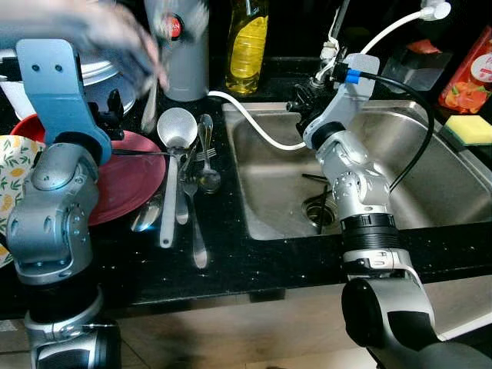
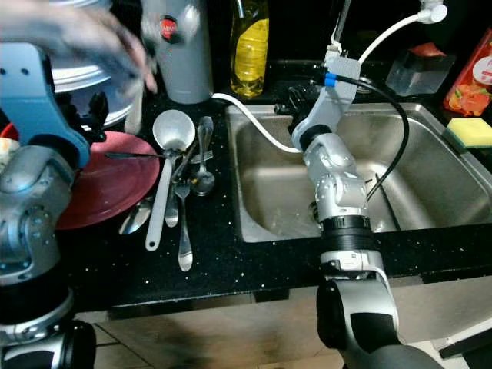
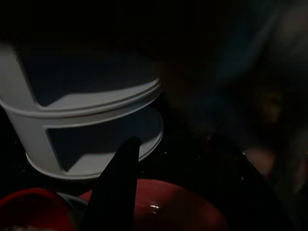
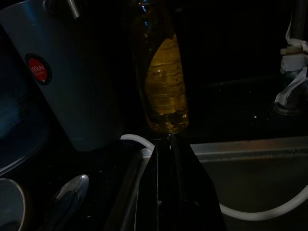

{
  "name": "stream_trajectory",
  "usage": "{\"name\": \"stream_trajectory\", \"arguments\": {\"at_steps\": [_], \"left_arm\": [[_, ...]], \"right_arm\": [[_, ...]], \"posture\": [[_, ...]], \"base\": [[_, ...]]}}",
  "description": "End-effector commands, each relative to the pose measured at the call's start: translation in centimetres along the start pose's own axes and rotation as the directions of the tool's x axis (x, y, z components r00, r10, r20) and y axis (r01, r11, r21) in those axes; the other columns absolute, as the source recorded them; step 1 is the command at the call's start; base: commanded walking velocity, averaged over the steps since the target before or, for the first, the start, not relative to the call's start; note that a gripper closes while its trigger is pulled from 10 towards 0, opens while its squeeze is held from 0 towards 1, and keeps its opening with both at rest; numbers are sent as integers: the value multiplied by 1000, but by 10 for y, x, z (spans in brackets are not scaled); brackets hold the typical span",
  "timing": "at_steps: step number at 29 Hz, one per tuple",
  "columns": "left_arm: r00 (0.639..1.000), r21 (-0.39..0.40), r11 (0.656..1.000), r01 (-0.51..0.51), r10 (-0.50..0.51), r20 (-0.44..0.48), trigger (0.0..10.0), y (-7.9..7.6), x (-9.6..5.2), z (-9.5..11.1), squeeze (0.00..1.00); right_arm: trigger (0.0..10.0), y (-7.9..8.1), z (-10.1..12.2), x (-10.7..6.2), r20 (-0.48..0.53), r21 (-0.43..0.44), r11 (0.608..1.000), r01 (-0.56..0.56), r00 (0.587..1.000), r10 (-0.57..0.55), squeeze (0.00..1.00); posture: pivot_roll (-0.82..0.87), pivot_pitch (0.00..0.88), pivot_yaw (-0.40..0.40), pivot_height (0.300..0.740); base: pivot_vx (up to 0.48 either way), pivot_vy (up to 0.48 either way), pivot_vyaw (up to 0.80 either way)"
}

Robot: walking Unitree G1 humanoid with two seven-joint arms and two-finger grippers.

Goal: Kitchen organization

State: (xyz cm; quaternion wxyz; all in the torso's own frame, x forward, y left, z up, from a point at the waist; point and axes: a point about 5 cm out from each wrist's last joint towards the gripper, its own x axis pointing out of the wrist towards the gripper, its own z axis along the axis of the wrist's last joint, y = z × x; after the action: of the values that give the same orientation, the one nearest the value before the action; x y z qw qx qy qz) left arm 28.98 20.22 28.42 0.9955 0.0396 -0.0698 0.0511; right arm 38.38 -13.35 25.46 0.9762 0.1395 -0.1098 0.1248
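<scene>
At centre left of the head views our path over the black counter (image 1: 231, 269) is crowded: a ladle (image 1: 175, 146), spoons and forks (image 1: 201, 157) lie fanned beside the red plate (image 1: 127, 181). In the upper left a person's blurred hand (image 1: 115, 38) hovers above them, and a grey canister (image 1: 184, 50) and yellow bottle (image 1: 247, 42) wall the top edge. A white hose (image 1: 254, 123) crosses the sink (image 1: 430, 184) rim; the basin right of our right arm lies open.
</scene>
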Motion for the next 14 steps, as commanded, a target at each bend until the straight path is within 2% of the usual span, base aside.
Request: {"name": "stream_trajectory", "arguments": {"at_steps": [1, 3, 5, 6, 7, 10, 14], "left_arm": [[1000, 80, 997, -3, 1, 31, 10000, 1, -2, 3, 0], [999, 130, 991, 31, -35, 28, 10000, 1, -3, 5, 0], [998, 131, 990, 50, -53, 21, 10000, 0, -3, 6, 0], [998, 107, 992, 60, -62, 14, 10000, 1, -3, 6, 0], [998, 88, 995, 54, -55, 11, 10000, 2, -3, 6, 0], [999, 141, 990, -5, 0, 33, 10000, 6, -2, 7, 0], [998, 160, 986, -38, 29, 57, 10000, 7, -2, 8, 0]], "right_arm": [[10000, -2, 2, -1, 20, -12, 1000, 4, 1000, -4, 0], [10000, -4, 3, -1, 26, -8, 1000, 16, 1000, -16, 0], [10000, -4, 4, 0, 27, -5, 1000, 20, 999, -20, 0], [10000, -2, 3, 1, 26, -7, 1000, 14, 1000, -14, 0], [10000, -1, 2, 1, 26, -12, 1000, 6, 1000, -6, 0], [10000, 2, 2, 1, 30, -9, 1000, 1, 1000, 0, 0], [10000, 4, 0, 2, 27, 2, 1000, -2, 1000, 2, 0]], "posture": [[161, 0, -14, 740], [171, 0, -25, 740], [171, 0, -25, 740], [171, 0, -16, 740], [167, 0, -8, 740], [176, 0, -19, 740], [179, 0, -15, 740]], "base": [[0, 0, 0], [0, 0, 0], [0, 0, 0], [0, 0, 0], [0, 0, 0], [0, 0, 0], [0, 0, 0]]}}
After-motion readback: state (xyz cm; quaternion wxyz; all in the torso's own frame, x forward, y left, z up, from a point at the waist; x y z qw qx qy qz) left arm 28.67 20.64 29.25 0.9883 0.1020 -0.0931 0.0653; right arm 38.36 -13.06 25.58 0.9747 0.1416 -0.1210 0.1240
